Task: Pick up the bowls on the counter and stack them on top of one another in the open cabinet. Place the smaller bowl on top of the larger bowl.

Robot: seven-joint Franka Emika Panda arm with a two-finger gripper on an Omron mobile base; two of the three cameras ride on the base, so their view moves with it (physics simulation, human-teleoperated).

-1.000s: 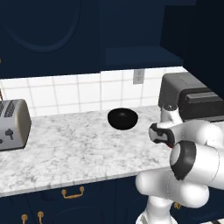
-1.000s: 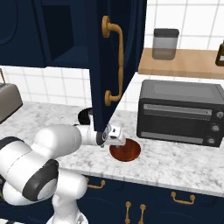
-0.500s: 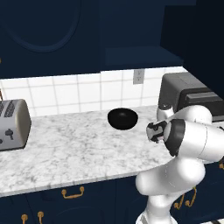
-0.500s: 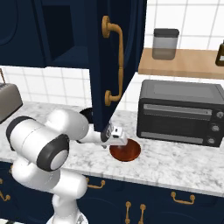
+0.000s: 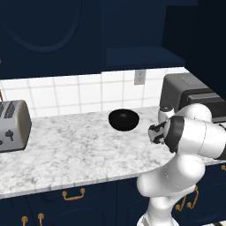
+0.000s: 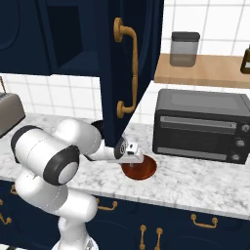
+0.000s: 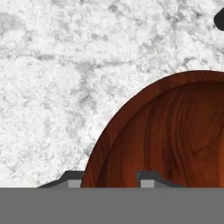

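The smaller bowl (image 6: 140, 168), reddish-brown and shallow, rests on the counter (image 6: 195, 183) in front of the toaster oven. My gripper (image 6: 135, 156) is down at its left rim. In the hand view the two fingertips (image 7: 72, 178) stand on either side of the rim of the smaller bowl (image 7: 175, 131), one outside and one inside, and the gripper (image 7: 110, 177) is narrowed. Whether the pads press the wall is unclear. The larger bowl (image 5: 123, 119), glossy black, sits further left on the counter (image 5: 66, 150). Above it is the cabinet (image 5: 141, 57) with its navy shelf.
The cabinet's open door (image 6: 129, 63) with a brass handle hangs just above my hand. A dark toaster oven (image 6: 200, 124) stands right of the smaller bowl. A silver toaster (image 5: 13, 126) is at the far left. A wooden shelf holds a jar (image 6: 184, 49).
The fingers have drawn closer together around the bowl's rim. My elbow has swung up and over while the hand stayed at the bowl. Neither bowl has moved.
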